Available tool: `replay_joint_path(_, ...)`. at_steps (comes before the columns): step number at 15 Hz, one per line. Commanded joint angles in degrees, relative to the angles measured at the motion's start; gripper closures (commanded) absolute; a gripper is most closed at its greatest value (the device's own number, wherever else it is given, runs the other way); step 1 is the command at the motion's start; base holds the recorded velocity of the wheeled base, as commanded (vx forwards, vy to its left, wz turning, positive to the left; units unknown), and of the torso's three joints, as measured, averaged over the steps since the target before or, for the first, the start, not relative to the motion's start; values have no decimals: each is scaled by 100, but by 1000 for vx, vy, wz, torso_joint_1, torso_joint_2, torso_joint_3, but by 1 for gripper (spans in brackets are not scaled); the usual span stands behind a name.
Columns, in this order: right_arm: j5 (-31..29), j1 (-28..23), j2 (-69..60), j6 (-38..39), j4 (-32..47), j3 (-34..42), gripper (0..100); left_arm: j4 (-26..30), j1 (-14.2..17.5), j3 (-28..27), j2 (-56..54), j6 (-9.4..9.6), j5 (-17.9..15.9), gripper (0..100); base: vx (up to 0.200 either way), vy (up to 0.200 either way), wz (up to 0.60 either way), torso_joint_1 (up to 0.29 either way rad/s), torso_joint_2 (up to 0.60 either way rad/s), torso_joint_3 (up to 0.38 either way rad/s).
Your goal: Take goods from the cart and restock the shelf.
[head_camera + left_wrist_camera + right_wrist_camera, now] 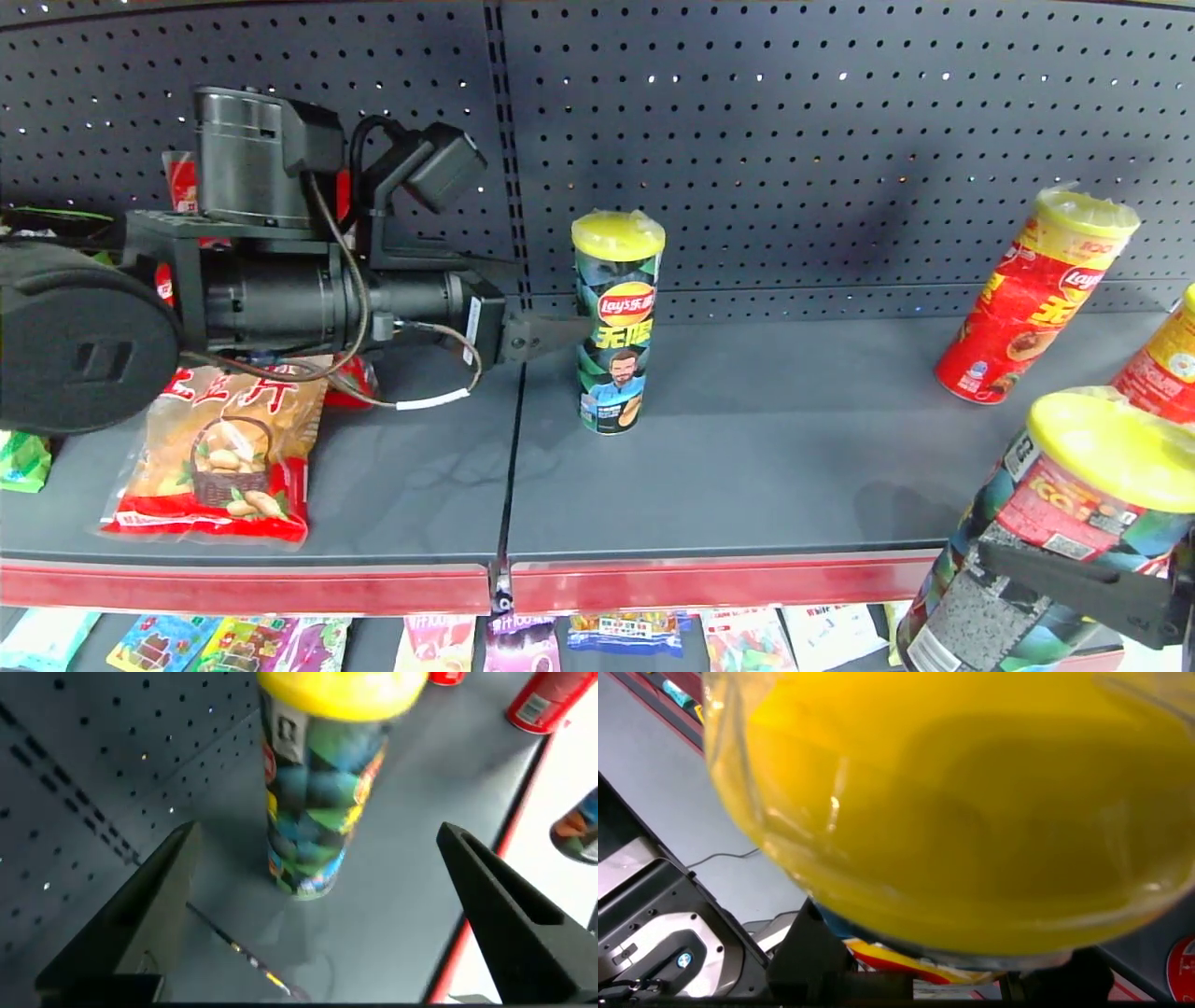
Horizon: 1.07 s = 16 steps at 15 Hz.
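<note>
on shelf (747,448) three cans (616,322); fourth can (1083,485), right fingers (1074,571)

The left arm (280,299), frame left, is black, cylindrical, with a grey boxy camera (446,168). A white-tagged cable (415,403) loops beneath. Its fingers (140,924) are dark wedges.

Bright light (soft shadows on shelf (747,467))
</note>
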Motion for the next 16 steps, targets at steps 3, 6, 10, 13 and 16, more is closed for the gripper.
replay_joint_path(3,1,-15,43,0,-2,1,100,-474,-5,-191,556,-2,35,0,0,0,0,0,0,0)
replay_joint_path(6,1,-15,70,0,-2,1,100,-527,-146,-376,741,-29,43,0,0,0,0,0,0,0)
replay_joint_path(10,1,-15,70,9,-2,-8,100,-527,-295,-622,952,-64,43,0,0,0,0,0,0,0)
replay_joint_path(13,1,-85,78,9,-2,1,100,-518,-295,-842,1180,-73,52,0,0,0,0,0,0,0)
replay_joint_path(16,1,-94,78,9,-2,-8,100,-527,-383,-982,1347,-64,52,100,0,0,0,0,0,0)
